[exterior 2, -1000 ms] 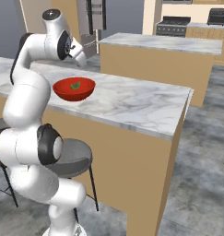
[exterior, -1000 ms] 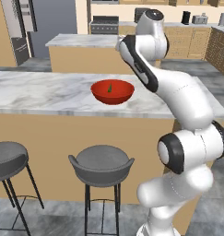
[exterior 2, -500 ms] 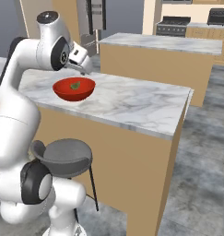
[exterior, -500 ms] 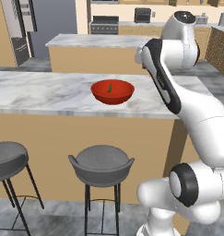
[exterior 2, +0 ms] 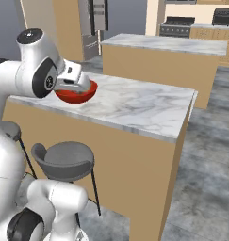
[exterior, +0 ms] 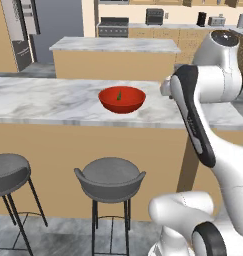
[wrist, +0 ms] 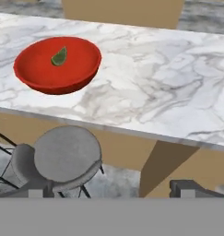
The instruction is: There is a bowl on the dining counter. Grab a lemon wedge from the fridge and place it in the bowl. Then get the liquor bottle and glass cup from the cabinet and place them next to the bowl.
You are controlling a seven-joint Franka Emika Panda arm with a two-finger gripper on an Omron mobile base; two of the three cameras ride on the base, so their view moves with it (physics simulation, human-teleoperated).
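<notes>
the gripper [wrist: 109,191] is wide open and holds nothing; its two dark tips stand far apart. ahead of it and to the left the red bowl [wrist: 58,64] sits on the dining counter [wrist: 178,92], with a green lemon wedge [wrist: 59,56] inside. below the gripper a grey stool [wrist: 67,154] stands beside the counter's wood side.

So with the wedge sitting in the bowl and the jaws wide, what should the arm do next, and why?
Probably pull the arm back clear of the dining counter and turn toward the cabinet. The lemon wedge already lies in the red bowl, the gripper is open and holds nothing, and no bottle or cup stands beside the bowl yet.
</notes>
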